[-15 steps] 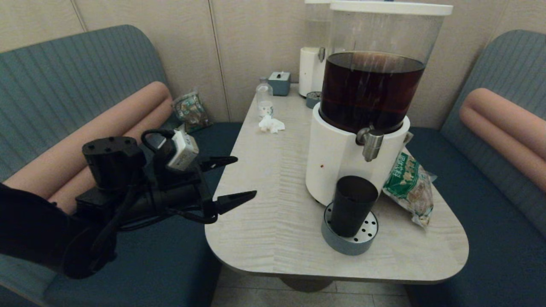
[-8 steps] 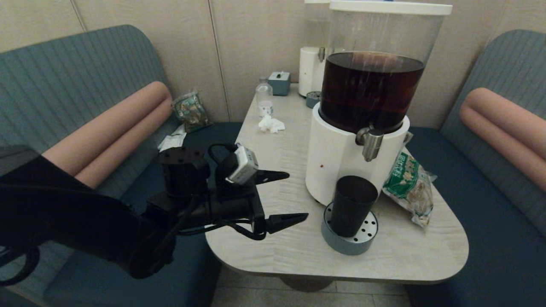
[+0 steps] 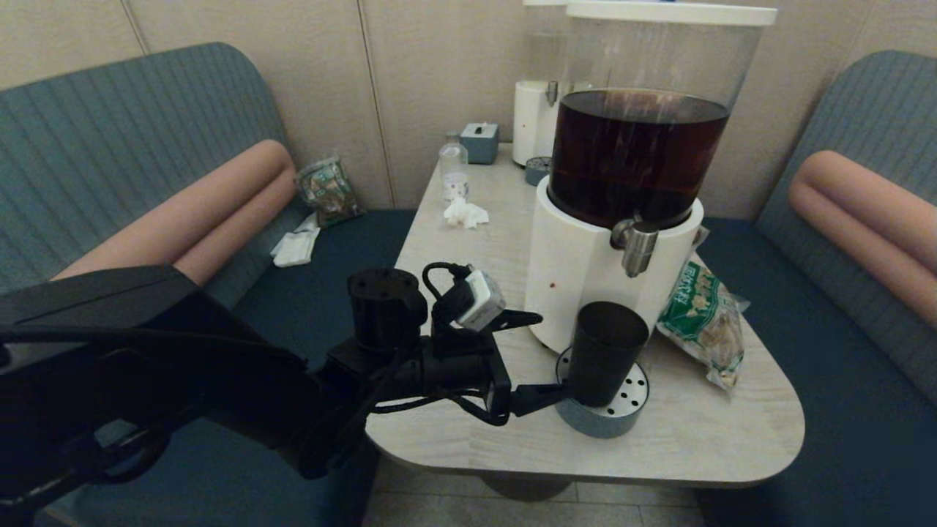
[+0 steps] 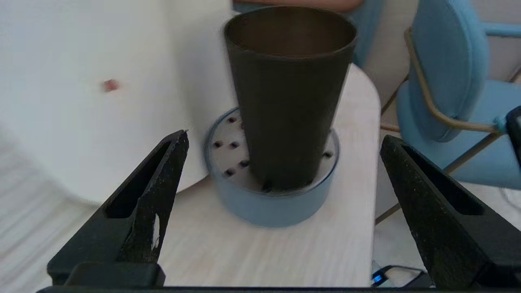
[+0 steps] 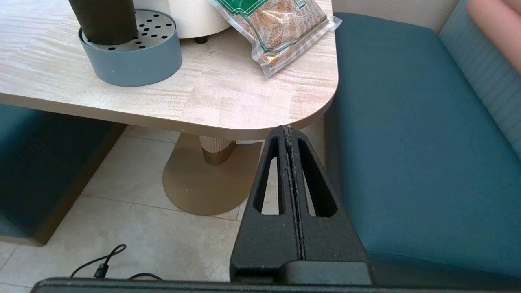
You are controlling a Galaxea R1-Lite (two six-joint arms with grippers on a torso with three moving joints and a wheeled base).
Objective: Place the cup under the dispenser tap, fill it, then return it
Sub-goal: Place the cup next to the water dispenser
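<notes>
The black cup (image 3: 606, 351) stands upright on a round blue-grey drip tray (image 3: 593, 421), directly below the silver dispenser tap (image 3: 638, 245) of the big white-based dispenser (image 3: 578, 278) holding dark brown drink. My left gripper (image 3: 550, 355) is open just left of the cup, low over the table. In the left wrist view the cup (image 4: 289, 101) stands centred ahead of the wide-apart fingertips (image 4: 175, 150) of the left gripper (image 4: 285, 137), not touched. My right gripper (image 5: 287, 130) is shut and empty, parked below the table's near right corner.
A green snack bag (image 3: 703, 322) lies right of the dispenser. At the table's far end stand a smaller white dispenser (image 3: 533, 121), a clear bottle (image 3: 454, 170), a crumpled tissue (image 3: 465, 214) and a tissue box (image 3: 479, 140). Blue benches flank the table (image 3: 468, 366).
My left arm has swung right from beside the table, over its left edge, and now has its open fingers next to the cup. The cup has not moved.
</notes>
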